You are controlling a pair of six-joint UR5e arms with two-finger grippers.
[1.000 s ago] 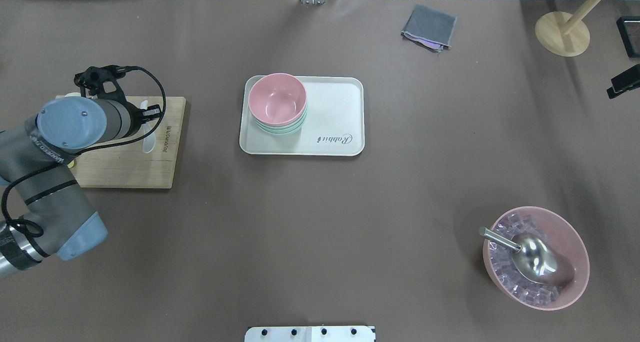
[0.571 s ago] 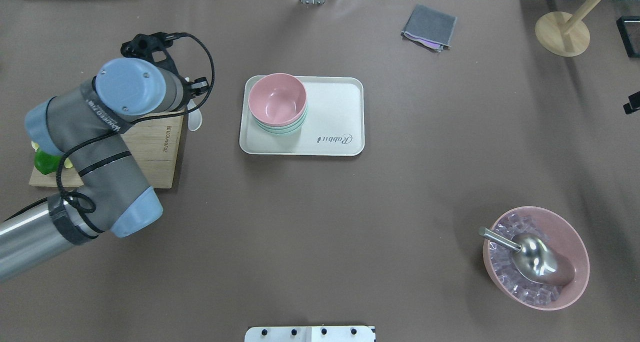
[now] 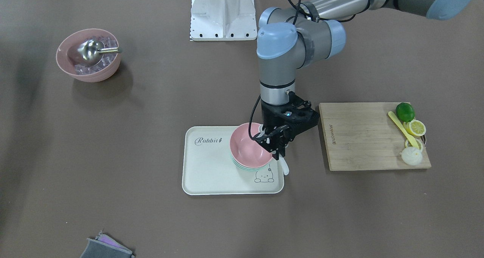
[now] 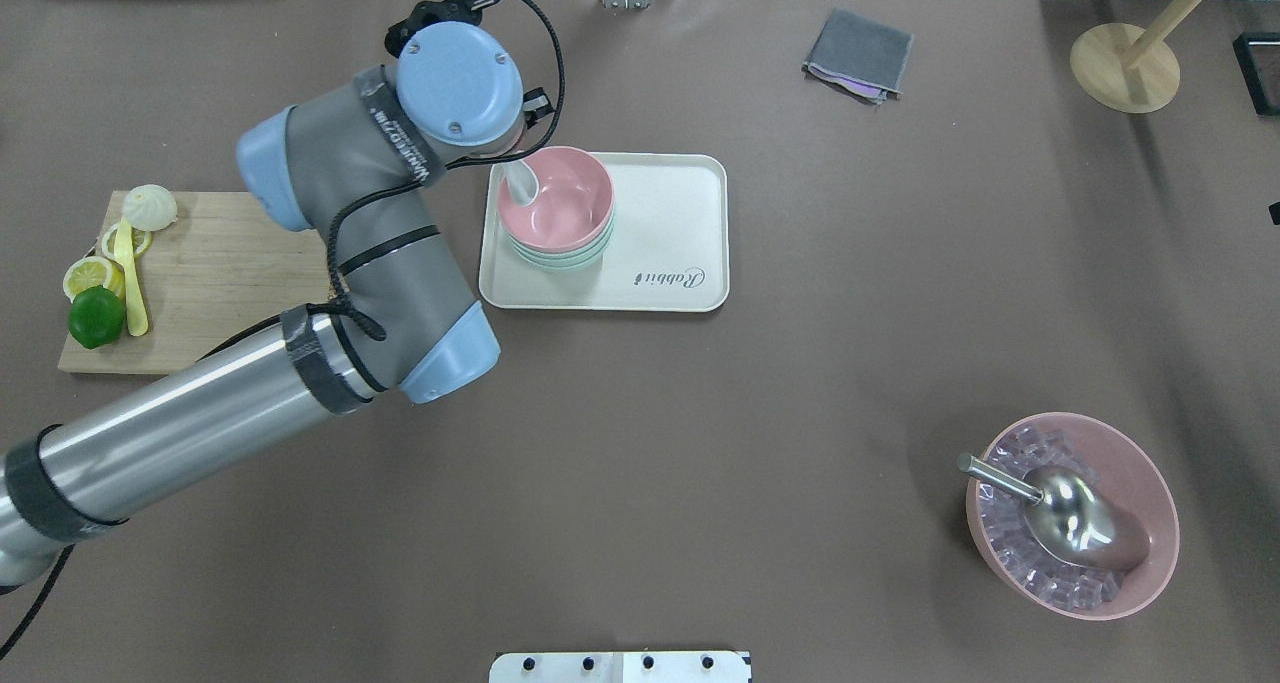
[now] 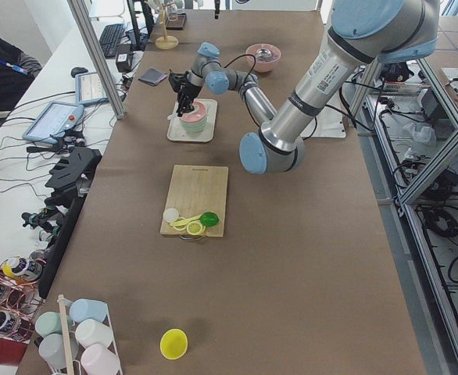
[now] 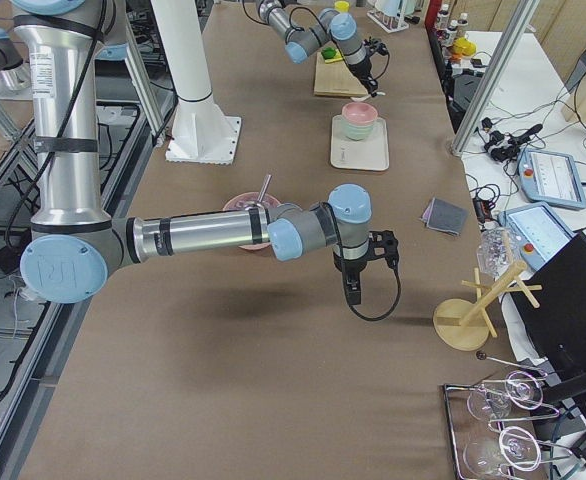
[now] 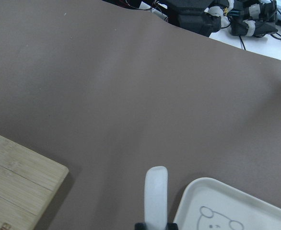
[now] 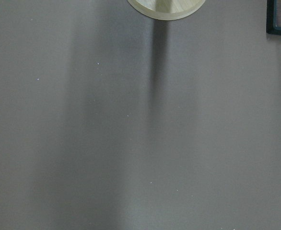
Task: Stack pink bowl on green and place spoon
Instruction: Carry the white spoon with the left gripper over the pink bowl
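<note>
Stacking stage complete, spoon placement in progress. The pink bowl (image 4: 565, 198) sits nested in the green bowl (image 4: 570, 260), and the pair stands in one corner of the cream tray (image 3: 206, 175), on the side towards the cutting board (image 3: 363, 137).

The left pincer (image 3: 279, 146) hangs at the rim of the pink bowl on that side. It is closed on the middle of the white spoon (image 4: 522, 178). One end of the spoon reaches in over the pink bowl. The other end points outward past the tray's corner, over the bare table (image 7: 131, 96). Holding the spoon by its middle probably leaves the inner end free to dip below the rim before release.

The spoon is judged to be above the bowl, not resting in it; contact cannot be confirmed. What remains is to lower and release it.

The right pincer (image 6: 353, 285) is well apart from the tray, near the wooden stand (image 6: 468, 325). It is open.
</note>
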